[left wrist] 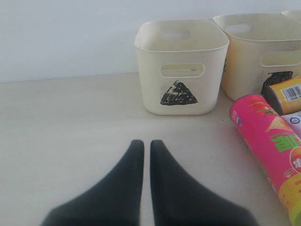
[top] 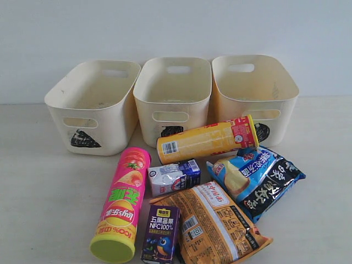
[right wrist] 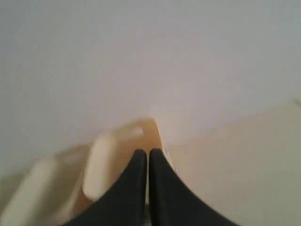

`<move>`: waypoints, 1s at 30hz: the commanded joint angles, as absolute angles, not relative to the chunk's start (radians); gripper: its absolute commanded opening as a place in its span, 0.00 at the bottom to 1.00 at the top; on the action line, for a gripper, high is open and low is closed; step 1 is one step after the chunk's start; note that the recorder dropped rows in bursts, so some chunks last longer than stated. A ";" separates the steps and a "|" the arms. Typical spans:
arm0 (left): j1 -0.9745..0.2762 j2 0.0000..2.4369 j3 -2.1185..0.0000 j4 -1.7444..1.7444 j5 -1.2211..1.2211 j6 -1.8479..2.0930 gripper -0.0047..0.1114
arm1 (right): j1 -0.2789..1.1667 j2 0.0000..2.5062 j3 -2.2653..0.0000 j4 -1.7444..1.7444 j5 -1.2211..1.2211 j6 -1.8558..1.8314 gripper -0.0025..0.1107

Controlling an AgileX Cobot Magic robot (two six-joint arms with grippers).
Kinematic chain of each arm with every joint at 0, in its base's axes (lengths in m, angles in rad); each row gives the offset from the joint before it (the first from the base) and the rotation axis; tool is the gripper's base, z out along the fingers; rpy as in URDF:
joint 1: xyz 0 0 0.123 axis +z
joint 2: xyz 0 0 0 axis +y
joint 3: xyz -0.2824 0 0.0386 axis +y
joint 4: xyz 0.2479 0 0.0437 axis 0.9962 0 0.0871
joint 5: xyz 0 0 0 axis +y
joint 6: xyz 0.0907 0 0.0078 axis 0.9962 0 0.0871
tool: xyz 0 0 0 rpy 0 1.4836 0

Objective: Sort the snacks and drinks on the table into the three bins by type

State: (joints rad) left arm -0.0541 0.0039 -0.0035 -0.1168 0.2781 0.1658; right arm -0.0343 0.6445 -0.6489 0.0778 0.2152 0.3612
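At the far side of the tabletop (top: 38,209) stand the left bin (top: 113,135), the middle bin (top: 146,124) and the right bin (top: 286,124) in a row. On the near side are the pink tube (top: 122,203), yellow tube (top: 206,142), white carton (top: 175,177), purple carton (top: 160,234), orange bag (top: 212,223) and blue bag (top: 258,179), close together. The left tool (left wrist: 146,143) and the right tool (right wrist: 145,153) are both clenched on nothing

Three cream bins stand upright in a row: left bin (top: 93,107) marked with a black triangle, middle bin (top: 173,99), right bin (top: 256,93). The yellow tube (top: 206,142) lies crosswise just before the middle and right bins. Nearer:
- pink tube (top: 122,203), lying, lime lid nearest
- white-and-blue carton (top: 173,177)
- purple carton (top: 161,234)
- orange bag (top: 214,223)
- blue-and-black bag (top: 258,179)
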 commanded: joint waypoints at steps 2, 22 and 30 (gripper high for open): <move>-0.051 0.000 0.000 -0.114 0.262 0.164 0.08 | -0.037 0.811 -0.656 0.173 0.508 0.213 0.02; -0.051 0.000 0.000 -0.114 0.262 0.164 0.08 | -0.037 1.260 -0.463 1.744 0.393 -0.847 0.02; -0.051 0.000 0.000 -0.114 0.262 0.164 0.08 | -0.037 1.157 -0.448 1.736 -0.246 -0.449 0.02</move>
State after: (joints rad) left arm -0.0541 0.0039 -0.0035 -0.1168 0.2781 0.1658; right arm -0.0343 1.1877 -0.4522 1.7367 -0.1072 -0.5771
